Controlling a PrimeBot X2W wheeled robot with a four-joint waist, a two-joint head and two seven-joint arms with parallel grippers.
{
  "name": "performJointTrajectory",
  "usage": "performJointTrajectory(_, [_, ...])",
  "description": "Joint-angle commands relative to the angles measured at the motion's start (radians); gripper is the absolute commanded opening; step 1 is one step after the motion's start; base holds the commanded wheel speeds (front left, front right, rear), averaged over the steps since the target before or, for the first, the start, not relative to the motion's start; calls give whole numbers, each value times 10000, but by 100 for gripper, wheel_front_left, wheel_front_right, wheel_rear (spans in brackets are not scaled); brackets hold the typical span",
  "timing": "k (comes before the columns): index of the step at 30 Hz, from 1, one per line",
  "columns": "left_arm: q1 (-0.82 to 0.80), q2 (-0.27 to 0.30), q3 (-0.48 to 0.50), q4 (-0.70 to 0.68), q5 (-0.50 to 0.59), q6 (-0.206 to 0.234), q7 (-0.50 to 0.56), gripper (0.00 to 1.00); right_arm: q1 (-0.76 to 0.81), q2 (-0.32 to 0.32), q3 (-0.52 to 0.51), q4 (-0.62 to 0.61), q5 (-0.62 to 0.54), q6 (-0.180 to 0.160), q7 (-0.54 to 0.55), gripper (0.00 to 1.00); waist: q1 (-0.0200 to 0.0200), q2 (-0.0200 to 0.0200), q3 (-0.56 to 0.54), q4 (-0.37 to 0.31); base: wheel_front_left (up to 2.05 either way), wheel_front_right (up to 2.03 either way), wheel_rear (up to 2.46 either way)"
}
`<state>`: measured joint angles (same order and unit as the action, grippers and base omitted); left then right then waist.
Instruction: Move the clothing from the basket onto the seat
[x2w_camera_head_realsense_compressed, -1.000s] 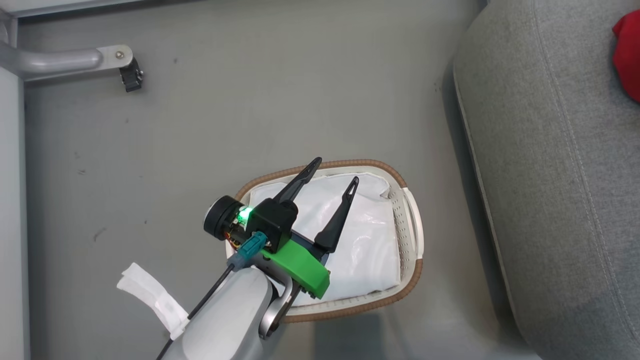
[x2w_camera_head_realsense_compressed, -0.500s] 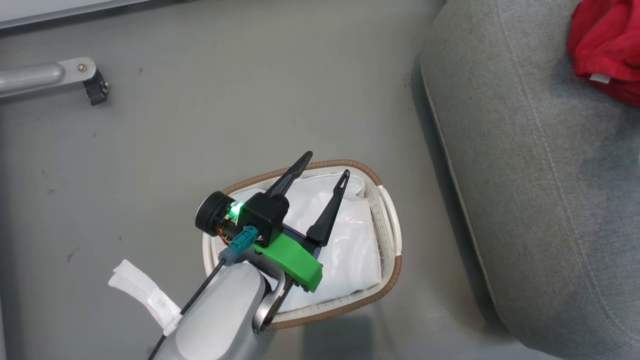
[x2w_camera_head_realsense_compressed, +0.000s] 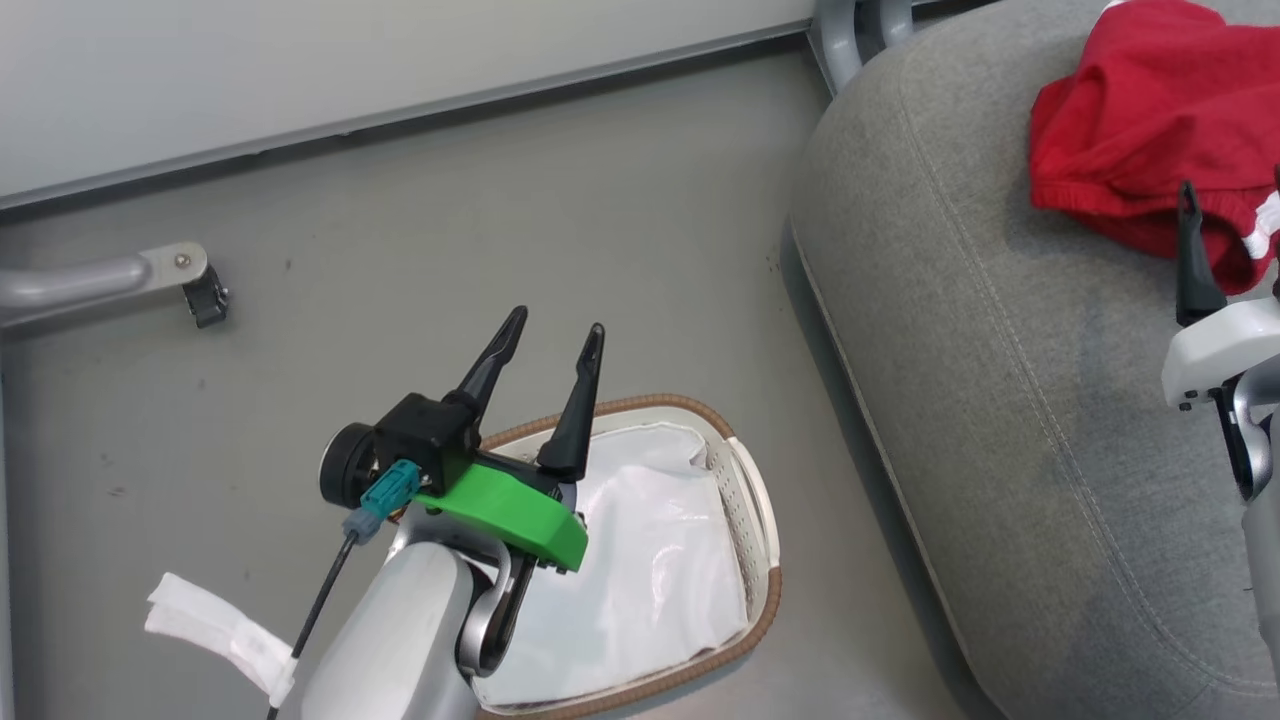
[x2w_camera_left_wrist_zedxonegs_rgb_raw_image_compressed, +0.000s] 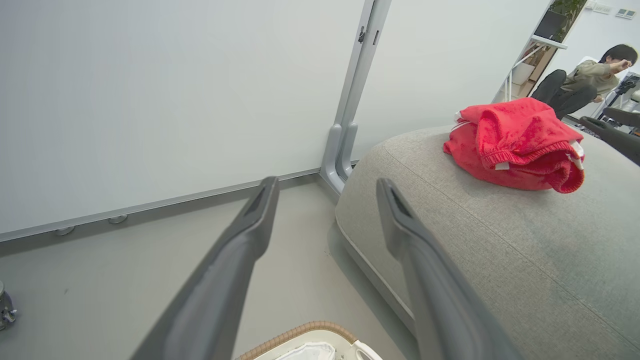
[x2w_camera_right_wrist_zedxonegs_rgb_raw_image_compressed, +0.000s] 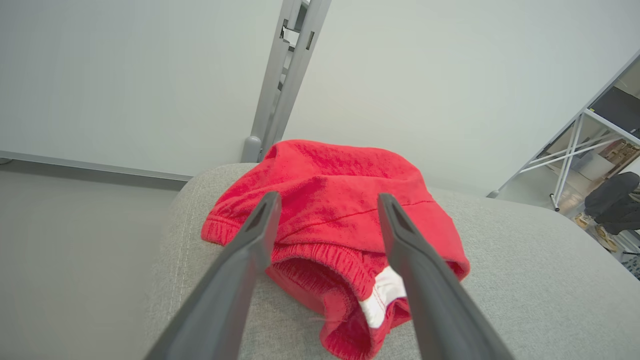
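A: How does the right gripper (x2w_camera_right_wrist_zedxonegs_rgb_raw_image_compressed: 327, 200) stand?
B: Its fingers are spread wide and grip nothing. The clothing (x2w_camera_head_realsense_compressed: 1130, 130) lies heaped just ahead of them, near the far edge of the seat (x2w_camera_head_realsense_compressed: 1000, 400). Whether they touch it, I cannot tell.
A: And the left gripper (x2w_camera_head_realsense_compressed: 556, 322)?
B: Also spread wide and empty, above the far rim of the basket (x2w_camera_head_realsense_compressed: 742, 510), which holds a white liner (x2w_camera_head_realsense_compressed: 640, 560).
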<state>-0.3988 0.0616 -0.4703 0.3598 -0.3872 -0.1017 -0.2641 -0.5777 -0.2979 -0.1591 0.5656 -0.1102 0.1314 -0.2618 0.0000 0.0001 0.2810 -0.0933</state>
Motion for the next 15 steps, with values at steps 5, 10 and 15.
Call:
performJointTrajectory(5, [652,-51,741,35,-188,343,-4,100,307,335,148,-460,296,-14,-46,100,0,-1,-1231,438,0,0,0])
performJointTrajectory(10, [1129,-69,1522,65,-143,614,-3,100,691,1178,-4,-941,492,-14,-43,100,0,-1,-1685,866,0,0,0])
performJointTrajectory(15, [1689,-83,2367,-23,18,678,-4,100,1355,1950,254,-1333,672,-14,-36,100,0,-1,-1981,1360,0,0,0])
